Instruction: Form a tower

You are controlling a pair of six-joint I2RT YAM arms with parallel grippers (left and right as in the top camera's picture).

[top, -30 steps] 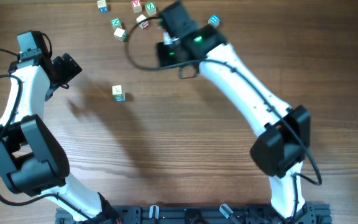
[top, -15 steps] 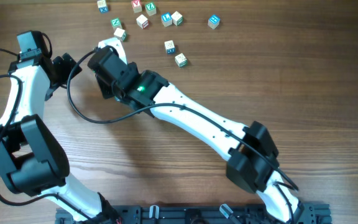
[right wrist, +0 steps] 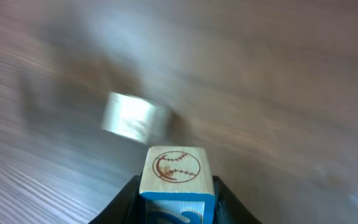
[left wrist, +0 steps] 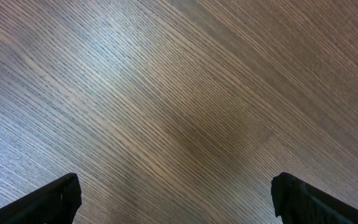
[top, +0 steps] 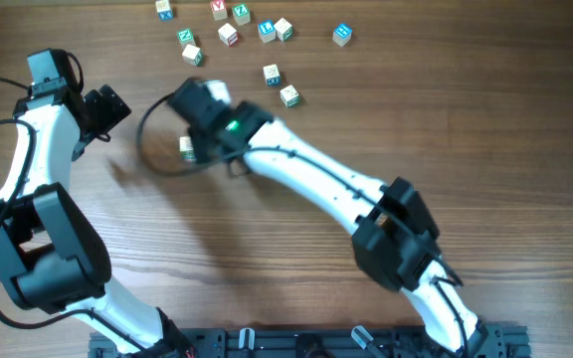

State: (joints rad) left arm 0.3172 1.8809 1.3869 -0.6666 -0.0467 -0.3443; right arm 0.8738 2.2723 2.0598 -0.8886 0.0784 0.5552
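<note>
Tower [top: 186, 146] is left of centre on the desk [top: 217, 283], right at the tip of the right arm's head. From overhead only a pale sliver with a green mark shows past the black housing. Right fingers [right wrist: 124, 202] are pinching a single cube [right wrist: 178, 168]: pale wood, red-brown baseball print on the face toward the camera, blue print on the face below, dark pads tight on both sides. In the right wrist view the stack is a blurred pale block [right wrist: 132, 118] just beyond and a bit left of the held cube. They all but meet in the picture, but too smeared to count cubes or say whether anything touches. Left fingers [left wrist: 51, 202] are spread wide, tips in the bottom corners of the left wrist view, nothing but wood grain between them. That arm sits at the left edge of the desk, well apart from the stack. Right arm [top: 316, 184] is white with black joints and a green light near the wrist, reaching diagonally from the near right base across to left of centre. Loose cubes [top: 272, 75] are scattered along the far edge, two nearer the middle, the rest in a ragged row, with red, green and blue markings.
</note>
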